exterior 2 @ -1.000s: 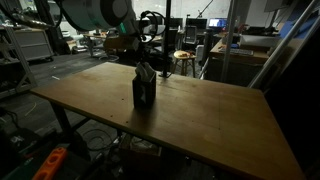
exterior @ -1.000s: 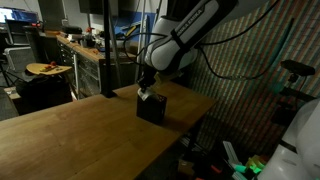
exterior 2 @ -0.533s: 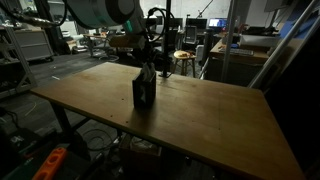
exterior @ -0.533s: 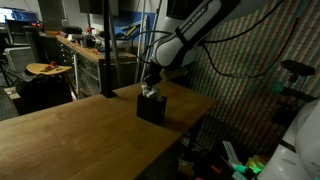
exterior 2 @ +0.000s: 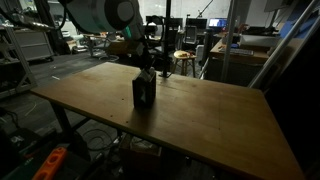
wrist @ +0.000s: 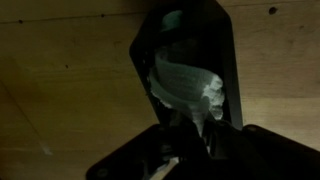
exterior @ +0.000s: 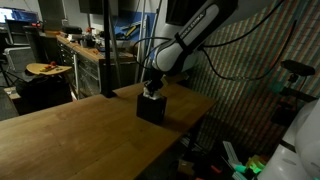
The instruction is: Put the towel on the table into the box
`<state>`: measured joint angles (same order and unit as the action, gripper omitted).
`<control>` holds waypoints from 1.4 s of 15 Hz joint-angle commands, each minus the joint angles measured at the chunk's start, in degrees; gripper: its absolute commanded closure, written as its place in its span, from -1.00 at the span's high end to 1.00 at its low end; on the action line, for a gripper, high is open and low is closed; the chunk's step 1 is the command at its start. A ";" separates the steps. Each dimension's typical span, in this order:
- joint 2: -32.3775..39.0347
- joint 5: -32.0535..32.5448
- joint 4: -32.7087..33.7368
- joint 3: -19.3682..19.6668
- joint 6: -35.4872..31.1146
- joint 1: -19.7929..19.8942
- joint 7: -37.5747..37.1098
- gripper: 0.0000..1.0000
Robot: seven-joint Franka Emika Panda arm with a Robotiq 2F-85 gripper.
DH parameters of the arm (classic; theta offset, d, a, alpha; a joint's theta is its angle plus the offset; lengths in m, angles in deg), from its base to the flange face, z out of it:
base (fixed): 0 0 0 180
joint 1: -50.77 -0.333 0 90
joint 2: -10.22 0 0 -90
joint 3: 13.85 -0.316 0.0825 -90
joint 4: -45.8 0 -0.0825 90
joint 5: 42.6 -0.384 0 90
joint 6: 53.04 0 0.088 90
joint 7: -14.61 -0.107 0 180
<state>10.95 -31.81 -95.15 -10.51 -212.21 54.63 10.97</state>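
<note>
The small black box [exterior: 151, 110] stands near the far edge of the light wooden table [exterior: 80, 135], and both exterior views show it [exterior 2: 144, 95]. My gripper [exterior: 152, 88] hangs straight above it, shut on the towel [wrist: 185, 85]. In the wrist view the grey-white cloth is bunched and hangs from the fingertips down into the open box [wrist: 145, 50]. My gripper [wrist: 190, 125] comes in from the bottom of that view as dark shapes. In an exterior view only a pale scrap of towel [exterior: 150, 94] shows at the box's mouth.
The box sits close to the table's edge [exterior: 205, 100], with a patterned wall [exterior: 250, 90] just beyond. A cluttered workbench with a round orange-brown object [exterior: 45, 68] stands behind. A stool [exterior 2: 184, 57] and desks lie past the table's far side.
The wrist has shifted slightly over the box. Less pale cloth shows above the box's mouth than a second ago. The jaws stay closed on the towel.
</note>
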 commanded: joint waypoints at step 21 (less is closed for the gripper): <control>1.09 -3.40 2.47 2.24 5.46 0.81 5.80 0.08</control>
<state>14.34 -37.85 -94.09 -8.81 -209.93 55.55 18.68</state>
